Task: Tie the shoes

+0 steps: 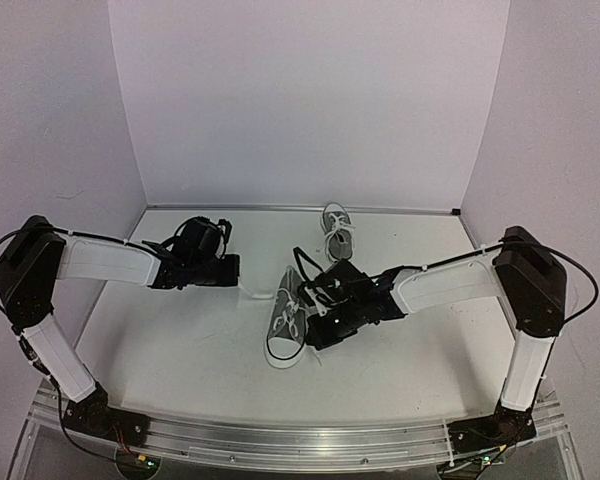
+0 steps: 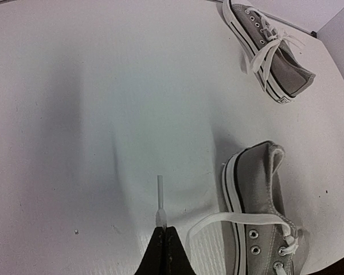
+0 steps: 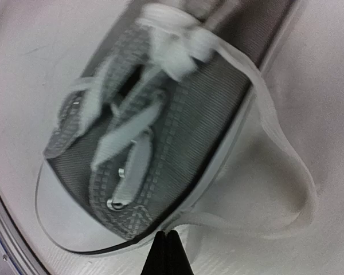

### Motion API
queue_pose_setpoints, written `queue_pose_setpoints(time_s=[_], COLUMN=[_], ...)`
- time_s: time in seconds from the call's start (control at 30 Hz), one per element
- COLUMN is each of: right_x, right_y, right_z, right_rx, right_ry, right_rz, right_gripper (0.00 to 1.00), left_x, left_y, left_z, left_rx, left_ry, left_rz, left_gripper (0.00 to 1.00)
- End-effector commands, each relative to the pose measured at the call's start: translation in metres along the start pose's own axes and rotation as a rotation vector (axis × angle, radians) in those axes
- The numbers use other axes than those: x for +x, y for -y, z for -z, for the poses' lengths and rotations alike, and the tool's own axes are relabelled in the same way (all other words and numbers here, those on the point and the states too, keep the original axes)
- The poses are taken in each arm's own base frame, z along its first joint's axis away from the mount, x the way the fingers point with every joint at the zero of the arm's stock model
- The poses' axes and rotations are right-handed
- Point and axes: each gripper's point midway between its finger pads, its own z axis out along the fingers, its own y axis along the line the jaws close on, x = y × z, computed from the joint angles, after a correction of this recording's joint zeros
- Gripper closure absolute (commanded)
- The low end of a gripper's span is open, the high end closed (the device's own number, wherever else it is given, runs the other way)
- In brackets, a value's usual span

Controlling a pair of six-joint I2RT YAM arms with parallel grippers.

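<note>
Two grey shoes with white laces lie on the white table. The near shoe lies mid-table, toe toward the arms. The far shoe rests by the back wall. My left gripper is shut on one lace end of the near shoe, to the shoe's left; the lace curves back to the eyelets. Right beside that shoe's toe cap, my right gripper is shut on the other lace, which loops out over the table. The far shoe shows a loose bow.
White walls close in the table at the back and both sides. A metal rail with the arm bases runs along the near edge. The right arm reaches in across the table's right half.
</note>
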Motion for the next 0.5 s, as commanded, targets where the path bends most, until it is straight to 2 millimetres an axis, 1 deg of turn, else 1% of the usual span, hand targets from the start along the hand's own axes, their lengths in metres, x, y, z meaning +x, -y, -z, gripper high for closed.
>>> queue_pose_setpoints(time_s=[0.0,0.1,0.17,0.23,0.27,0.33,0.4,0.47], right_x=[-0.033,-0.046,-0.057,-0.072,-0.08,-0.095,-0.11,-0.126], right_y=[-0.035,-0.04,-0.039,-0.038,-0.041,-0.046,-0.054,-0.062], right_z=[0.019,0.037,0.055,0.077,0.091,0.111,0.126,0.137], right_rx=[-0.112,-0.11,-0.094,-0.081,-0.077,-0.066,-0.062,-0.064], right_ry=[0.097,0.143,0.183,0.233,0.265,0.309,0.344,0.379], right_rz=[0.035,0.05,0.059,0.064,0.074,0.108,0.136,0.163], right_gripper=[1.0,1.0,1.0,1.0,1.0,1.0,1.0,1.0], left_x=[-0.022,-0.023,-0.024,-0.025,-0.027,-0.025,-0.025,-0.023], left_y=[0.013,0.014,0.016,0.018,0.02,0.021,0.022,0.022], left_z=[0.014,0.017,0.021,0.025,0.028,0.033,0.038,0.043], left_rx=[0.063,0.072,0.083,0.102,0.114,0.13,0.148,0.167], left_ry=[0.074,0.081,0.091,0.105,0.117,0.128,0.144,0.167], left_rz=[-0.016,-0.027,-0.034,-0.042,-0.046,-0.056,-0.07,-0.078], left_gripper=[1.0,1.0,1.0,1.0,1.0,1.0,1.0,1.0])
